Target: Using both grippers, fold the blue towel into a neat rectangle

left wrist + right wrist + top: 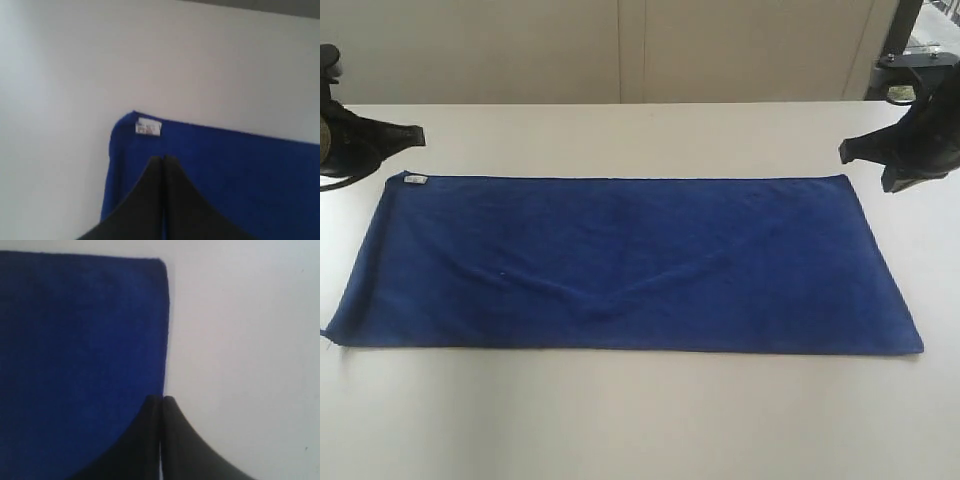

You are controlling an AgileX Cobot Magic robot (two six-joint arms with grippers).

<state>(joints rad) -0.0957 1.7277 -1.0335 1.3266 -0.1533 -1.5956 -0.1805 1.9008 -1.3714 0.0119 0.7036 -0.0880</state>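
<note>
Closed left gripper point(418, 133), right gripper point(844, 150) flank blue towel's point(620, 265) far corners

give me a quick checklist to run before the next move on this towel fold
1. Blue towel flat and folded in half on the table: ok, only a soft wrinkle mid-cloth.
2. Left end effector lined up near the corner with the white tag: ok.
3. Right end effector near the other corner of the same long edge: ok, it sits at the towel's side edge, short of the corner.
4. Jaws open for a pinch: not ok, both are shut and hold nothing.
5. Height of each end effector above the cloth: cannot tell.
</note>
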